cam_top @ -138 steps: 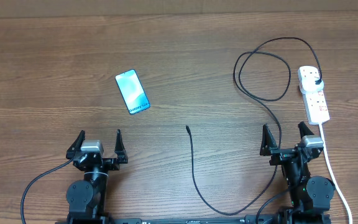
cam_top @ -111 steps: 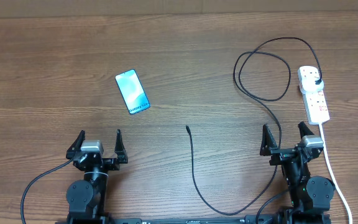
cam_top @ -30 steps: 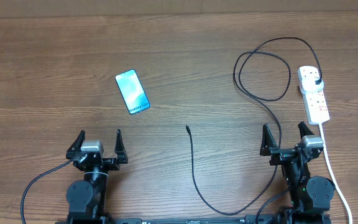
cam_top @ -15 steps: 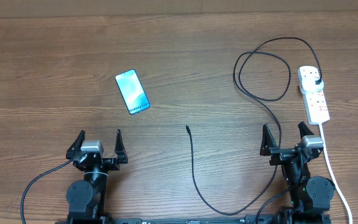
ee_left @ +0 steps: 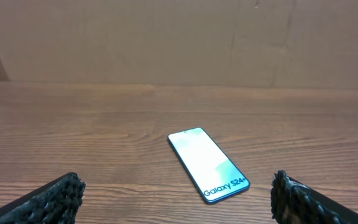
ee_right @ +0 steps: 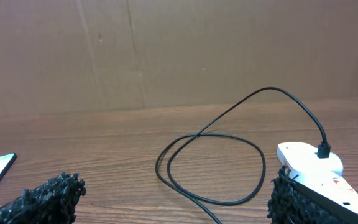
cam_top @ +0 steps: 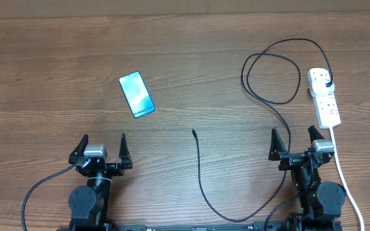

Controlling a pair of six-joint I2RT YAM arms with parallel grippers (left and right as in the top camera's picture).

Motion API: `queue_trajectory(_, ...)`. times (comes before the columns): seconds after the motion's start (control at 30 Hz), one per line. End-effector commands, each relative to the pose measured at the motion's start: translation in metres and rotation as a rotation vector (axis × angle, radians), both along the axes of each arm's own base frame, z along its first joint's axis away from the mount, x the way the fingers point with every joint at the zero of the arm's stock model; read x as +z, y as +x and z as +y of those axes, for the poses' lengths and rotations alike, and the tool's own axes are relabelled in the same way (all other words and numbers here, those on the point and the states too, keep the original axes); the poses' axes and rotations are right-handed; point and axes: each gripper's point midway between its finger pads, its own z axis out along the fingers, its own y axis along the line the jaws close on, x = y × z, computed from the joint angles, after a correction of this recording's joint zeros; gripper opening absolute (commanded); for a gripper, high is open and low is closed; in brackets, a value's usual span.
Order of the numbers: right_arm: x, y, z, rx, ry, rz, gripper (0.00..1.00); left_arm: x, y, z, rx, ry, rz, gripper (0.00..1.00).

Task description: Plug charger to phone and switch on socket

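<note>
The phone (cam_top: 137, 94) lies flat on the table left of centre, cyan screen up; it also shows in the left wrist view (ee_left: 208, 165) with its "Galaxy S24+" text nearest me. The charger cable (cam_top: 270, 96) loops at the right; its connector tip (cam_top: 193, 133) lies mid-table and its plug (cam_top: 328, 83) sits in the socket (cam_top: 324, 97), a white power strip. The right wrist view shows the cable loop (ee_right: 210, 158) and the strip (ee_right: 312, 163). My left gripper (cam_top: 101, 149) is open and empty below the phone. My right gripper (cam_top: 293, 142) is open and empty near the strip.
The strip's thick white cord (cam_top: 345, 179) runs down the right edge past my right arm. A cardboard wall (ee_left: 179, 40) stands behind the wooden table (cam_top: 56, 58).
</note>
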Motion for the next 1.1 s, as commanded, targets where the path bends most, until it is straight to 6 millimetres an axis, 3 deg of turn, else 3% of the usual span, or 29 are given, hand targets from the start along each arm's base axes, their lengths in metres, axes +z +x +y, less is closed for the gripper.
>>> queue_trajectory(0.0, -0.002, 0.000, -0.001, -0.005, 0.004, -0.002, 1.00, 0.001, 0.000, -0.003, -0.022, 0.012, -0.007, 1.00)
queue_trajectory(0.47, -0.002, 0.000, -0.001, -0.005, 0.004, -0.002, 1.00, 0.001, 0.000, -0.003, -0.018, -0.033, -0.006, 1.00)
queue_trajectory(1.07, -0.002, 0.000, -0.001, -0.005, 0.004, -0.002, 1.00, 0.024, -0.004, -0.003, -0.018, -0.041, -0.006, 1.00)
